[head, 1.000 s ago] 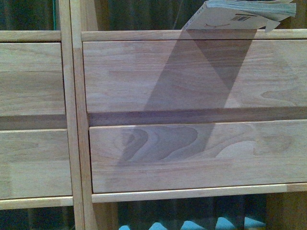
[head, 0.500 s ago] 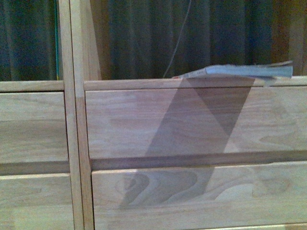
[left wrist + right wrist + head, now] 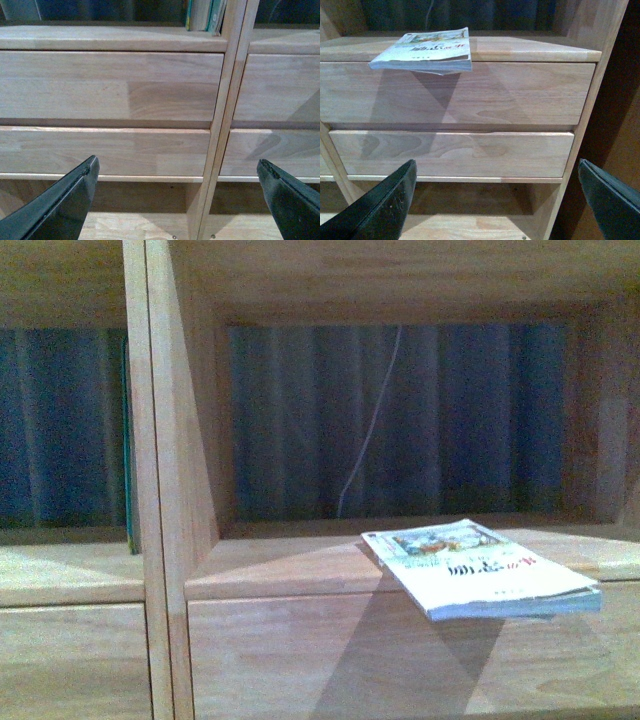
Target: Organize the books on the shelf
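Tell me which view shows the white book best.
The front view: the white book lies flat with its cover fully visible, its whole near end overhanging the front edge of the shelf. The right wrist view sees it from lower down, foreshortened. The left wrist view misses it.

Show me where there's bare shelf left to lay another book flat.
The right cubby floor is bare between the centre divider and the white book, which lies flat and overhangs the front edge. The left cubby floor is open except where the upright books stand against the divider. Those two spots are the only crowded ones.
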